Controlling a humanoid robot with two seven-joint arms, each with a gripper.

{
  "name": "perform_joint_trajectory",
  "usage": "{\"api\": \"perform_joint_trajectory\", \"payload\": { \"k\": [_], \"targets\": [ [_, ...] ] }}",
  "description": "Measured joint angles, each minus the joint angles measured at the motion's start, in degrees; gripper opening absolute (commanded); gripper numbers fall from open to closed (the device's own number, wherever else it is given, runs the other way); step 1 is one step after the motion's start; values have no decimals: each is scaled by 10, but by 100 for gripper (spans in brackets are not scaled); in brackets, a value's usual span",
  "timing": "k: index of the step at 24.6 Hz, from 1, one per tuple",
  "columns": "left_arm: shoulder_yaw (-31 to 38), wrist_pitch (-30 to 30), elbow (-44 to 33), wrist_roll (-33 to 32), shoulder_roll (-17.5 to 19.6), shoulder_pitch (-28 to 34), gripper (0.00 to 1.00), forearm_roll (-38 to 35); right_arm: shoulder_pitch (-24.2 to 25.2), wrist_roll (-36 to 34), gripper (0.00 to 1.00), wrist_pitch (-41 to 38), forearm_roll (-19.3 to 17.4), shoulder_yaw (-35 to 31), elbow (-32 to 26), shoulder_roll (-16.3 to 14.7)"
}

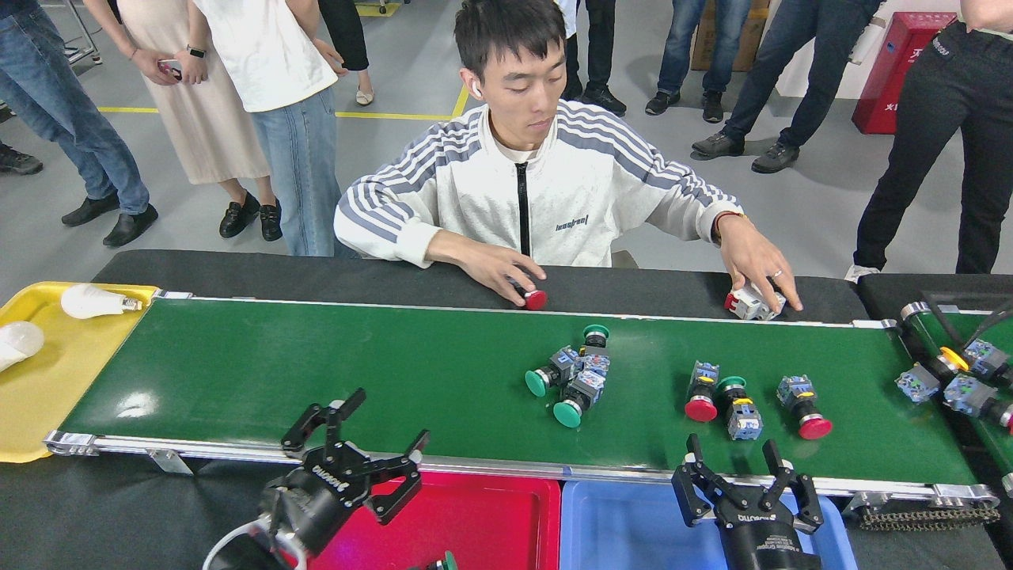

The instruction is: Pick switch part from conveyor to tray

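A yellow tray (47,396) at the far left holds two white light bulbs (95,301). Next to it begins the conveyor (316,372), its dark-green belt bare on the left half. The left gripper (356,439) hangs over the belt's near rail, above the red tray (475,514), with its jaws apart and nothing between them. Mid-belt lies a cluster of green-capped switch parts (574,372). Behind the belt, on the black counter (316,273), a seated person's hand (495,269) touches a red-capped switch (535,299). Further right lie three more switch parts (748,400), two red-capped and one green. Just in front of them the right gripper (732,459) hovers over the blue tray (625,526), jaws spread and empty. The person's other hand (756,265) rests on a white-and-red breaker (752,303). A smaller belt (950,332) at the far right carries other switches (950,380).
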Motion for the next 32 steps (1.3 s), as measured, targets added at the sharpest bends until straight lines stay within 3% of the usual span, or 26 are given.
{"api": "perform_joint_trajectory", "payload": {
  "k": [10, 19, 20, 23, 26, 28, 32],
  "targets": [
    [-8, 9, 162, -3, -22, -102, 100, -11, -76, 30, 100, 19, 2, 54, 80, 0],
    [-9, 13, 212, -3, -34, -139, 100, -11, -176, 35, 99, 21, -1, 103, 203, 12],
    [-11, 13, 219, -3, -34, -143, 100, -11, -186, 35, 93, 21, -2, 103, 216, 12],
    [-13, 16, 244, -3, -34, -156, 99, -11, -198, 35, 38, 23, -8, 103, 230, 11],
    [-13, 27, 260, -3, -34, -166, 95, -11, -199, 36, 22, 10, -12, 109, 232, 2],
    [-13, 33, 266, -3, -34, -168, 86, -11, -200, 38, 20, -5, -12, 119, 232, -11],
    [-13, 51, 281, -3, -34, -173, 56, -11, -201, 42, 20, -17, -12, 126, 229, -14]
  ]
}}
